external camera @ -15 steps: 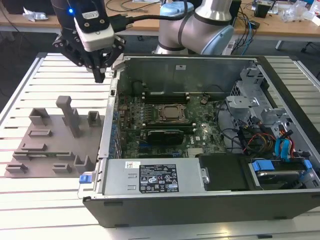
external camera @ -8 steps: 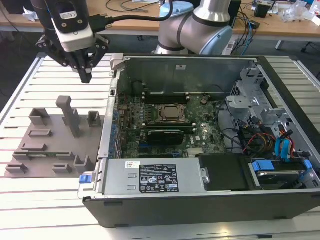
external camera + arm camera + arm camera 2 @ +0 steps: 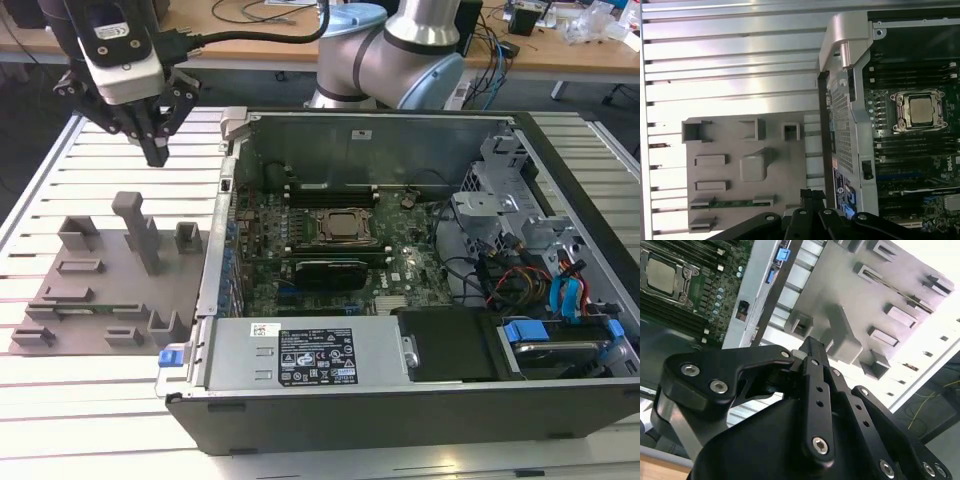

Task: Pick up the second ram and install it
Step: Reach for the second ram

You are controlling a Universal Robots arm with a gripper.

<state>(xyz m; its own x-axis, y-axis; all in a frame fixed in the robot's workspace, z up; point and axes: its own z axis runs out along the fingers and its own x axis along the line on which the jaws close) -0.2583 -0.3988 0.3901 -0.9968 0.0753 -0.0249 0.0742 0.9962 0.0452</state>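
The second ram [image 3: 85, 311] sits in the grey tray [image 3: 105, 288] on the exterior view's left, toward the tray's near side, slotted between 2 small end blocks. From the exterior view it's just a thin line, but in the first wrist view the second ram [image 3: 732, 203] is clearly green. A tall grey post [image 3: 137, 228] stands in the tray between it and the gripper [image 3: 157, 152]. The gripper hangs above the tray's far edge, pinched closed on nothing. The open PC case [image 3: 400, 420] with the motherboard [image 3: 410, 275] is just right of the tray.
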